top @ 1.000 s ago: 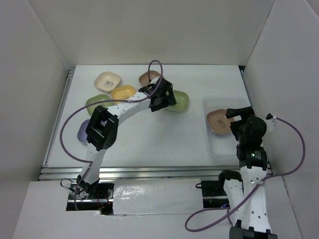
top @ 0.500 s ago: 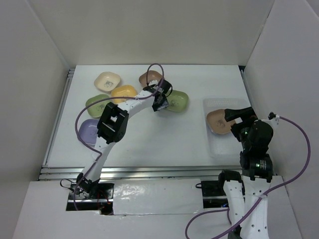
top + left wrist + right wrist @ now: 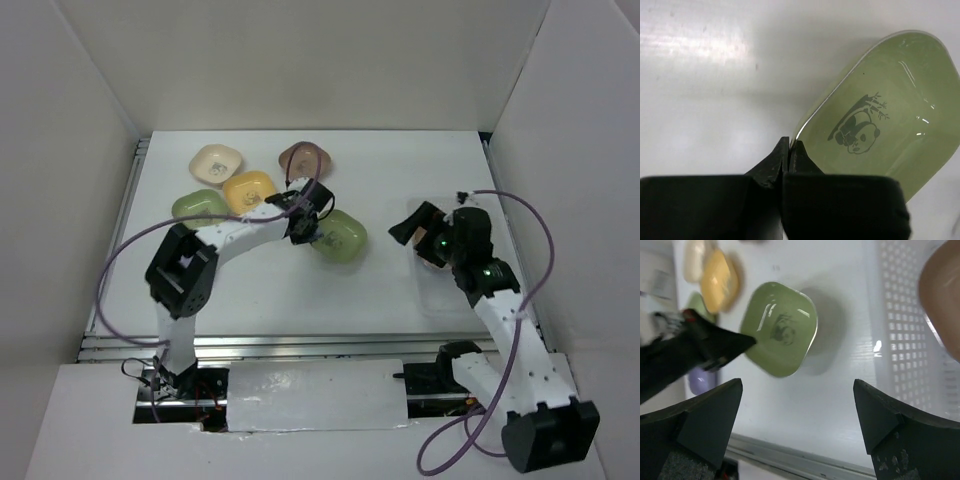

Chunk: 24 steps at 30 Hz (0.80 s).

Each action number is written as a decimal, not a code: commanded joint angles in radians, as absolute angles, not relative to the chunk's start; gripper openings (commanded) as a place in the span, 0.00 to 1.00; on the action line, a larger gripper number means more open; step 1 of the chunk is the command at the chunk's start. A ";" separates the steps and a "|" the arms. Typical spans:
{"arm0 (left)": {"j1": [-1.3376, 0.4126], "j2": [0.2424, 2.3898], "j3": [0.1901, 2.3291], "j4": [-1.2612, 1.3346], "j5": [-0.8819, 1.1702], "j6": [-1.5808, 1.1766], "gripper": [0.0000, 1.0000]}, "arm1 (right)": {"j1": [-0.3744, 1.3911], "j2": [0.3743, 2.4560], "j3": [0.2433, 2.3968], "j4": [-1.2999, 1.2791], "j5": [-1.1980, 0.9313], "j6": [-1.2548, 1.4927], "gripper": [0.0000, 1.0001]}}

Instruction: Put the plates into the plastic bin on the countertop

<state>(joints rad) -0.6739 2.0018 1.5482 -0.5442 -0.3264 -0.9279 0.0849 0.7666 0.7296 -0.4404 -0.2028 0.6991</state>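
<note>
My left gripper (image 3: 790, 145) is shut on the near rim of a green plate (image 3: 875, 125) with a panda print. In the top view that green plate (image 3: 340, 238) hangs tilted just above the middle of the countertop (image 3: 300, 295), with the left gripper (image 3: 303, 228) at its left edge. My right gripper (image 3: 415, 225) is open and holds nothing, at the left edge of the plastic bin (image 3: 447, 295). The right wrist view shows a brown plate (image 3: 945, 295) lying in the bin (image 3: 900, 315). Cream (image 3: 216, 163), yellow (image 3: 248, 190), brown (image 3: 303, 157) and green (image 3: 197, 208) plates lie at the back left.
A lavender plate (image 3: 699, 381) shows only in the right wrist view; the left arm's elbow (image 3: 180, 275) covers it from above. White walls close the countertop in, and a metal rail (image 3: 250, 345) runs along its near edge.
My left gripper has shut on the green plate's rim and carried it off the countertop, nearer and a little left. My right arm has swung left, to the bin's left edge.
</note>
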 commanded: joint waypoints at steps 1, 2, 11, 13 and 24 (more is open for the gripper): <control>-0.703 1.777 1.435 -0.488 -0.305 -0.782 0.00 | 0.231 0.931 0.840 -0.417 -0.091 0.563 1.00; -0.706 1.743 1.401 -0.480 -0.293 -0.776 0.00 | 0.247 0.969 0.879 -0.437 -0.072 0.586 1.00; -0.741 1.559 1.295 -0.466 -0.282 -0.779 0.00 | 0.484 1.146 0.874 -0.322 -0.020 0.759 0.90; -0.745 1.548 1.311 -0.479 -0.291 -0.781 0.00 | 0.514 1.192 0.882 -0.322 -0.008 0.793 0.82; -0.758 1.427 1.295 -0.560 -0.424 -0.844 0.99 | 0.386 1.123 0.812 -0.308 0.032 0.917 0.00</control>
